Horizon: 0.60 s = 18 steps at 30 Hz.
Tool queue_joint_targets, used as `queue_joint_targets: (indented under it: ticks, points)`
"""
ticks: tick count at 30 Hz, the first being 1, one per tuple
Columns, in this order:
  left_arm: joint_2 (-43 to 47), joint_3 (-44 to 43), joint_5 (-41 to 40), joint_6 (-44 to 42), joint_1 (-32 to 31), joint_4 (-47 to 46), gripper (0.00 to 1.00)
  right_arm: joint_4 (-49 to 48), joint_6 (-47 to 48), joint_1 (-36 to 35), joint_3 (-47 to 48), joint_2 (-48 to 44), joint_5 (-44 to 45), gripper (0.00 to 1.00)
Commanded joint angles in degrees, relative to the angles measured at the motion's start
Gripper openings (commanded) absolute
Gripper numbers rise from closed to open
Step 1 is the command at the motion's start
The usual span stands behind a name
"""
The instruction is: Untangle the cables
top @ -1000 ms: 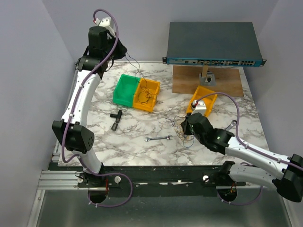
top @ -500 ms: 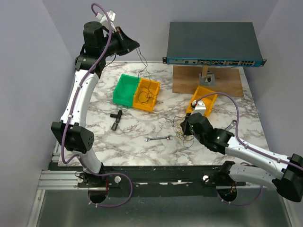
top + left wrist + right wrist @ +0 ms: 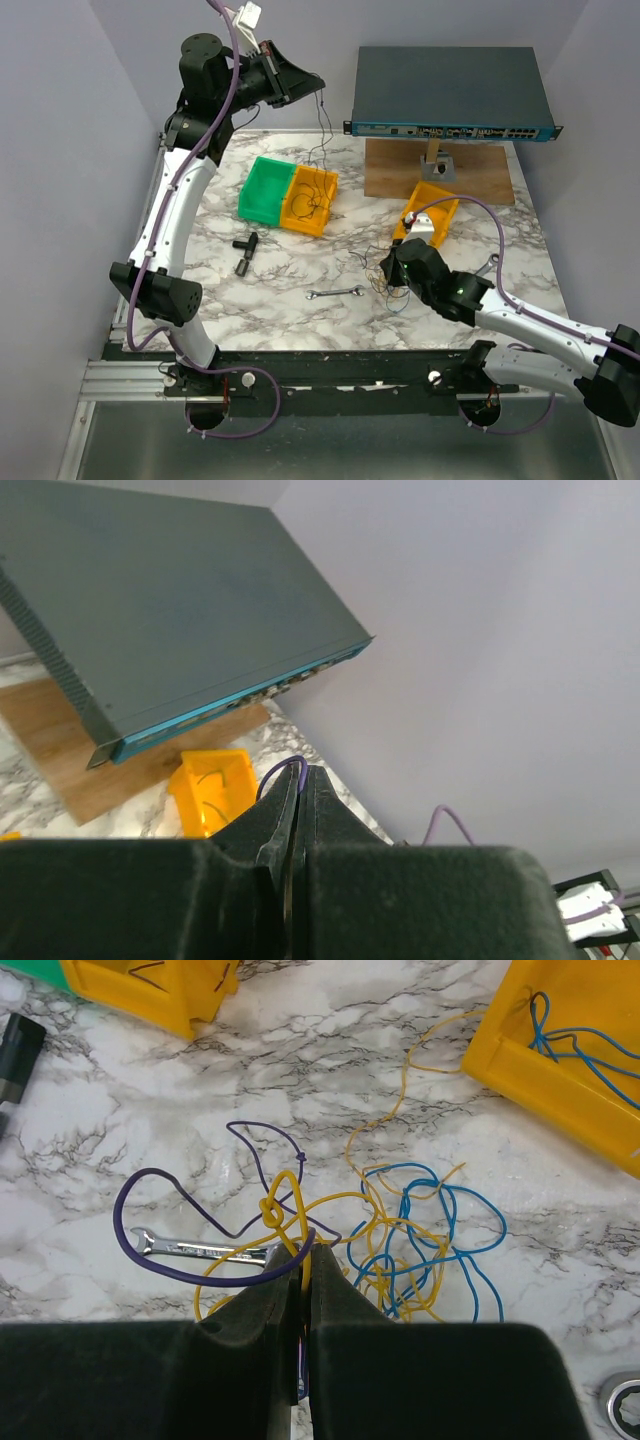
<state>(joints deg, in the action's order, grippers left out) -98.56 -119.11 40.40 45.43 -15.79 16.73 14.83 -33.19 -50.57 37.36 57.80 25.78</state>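
The cables lie as a tangle of yellow and blue wires [image 3: 420,1230] on the marble table, with a purple wire [image 3: 150,1250] looping out to the left. My right gripper [image 3: 305,1258] is shut on a yellow strand and the purple wire at the tangle's near edge; it also shows in the top view [image 3: 386,270]. My left gripper [image 3: 318,84] is raised high at the back. It is shut on a thin dark wire [image 3: 325,135] that hangs down to the yellow bin [image 3: 305,226]. In the left wrist view a purple loop [image 3: 278,773] sticks out of the shut jaws.
A silver wrench [image 3: 335,293] lies left of the tangle and clear of it [image 3: 190,1250]. A green bin [image 3: 262,190] adjoins the yellow one. A second yellow bin [image 3: 540,1075] holds blue wires. A black T-piece [image 3: 245,250], a network switch [image 3: 450,95] and a wooden board [image 3: 480,175] are also there.
My left gripper has risen and swung right with the thin wire, drawing it up out of the yellow bin. The right gripper has stayed shut at the tangle.
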Motion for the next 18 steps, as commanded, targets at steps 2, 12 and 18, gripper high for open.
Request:
queue_joint_targets:
  ticks: [2, 12, 18]
  points:
    - [1.62, -3.88, 3.66, 3.61, -1.00, -3.33, 0.00, -0.85, -0.66, 0.03, 0.96, -0.68, -0.37, 0.01]
    - [0.75, -10.49, 1.59, 1.77, -0.12, 1.57, 0.00, -0.24, -0.68, -0.02, 0.87, -1.95, -0.17, 0.01]
    - [-0.21, -10.47, 1.96, 3.08, 1.89, 1.26, 0.00, 0.29, -0.74, 0.01, 0.93, -2.34, -0.32, 0.01]
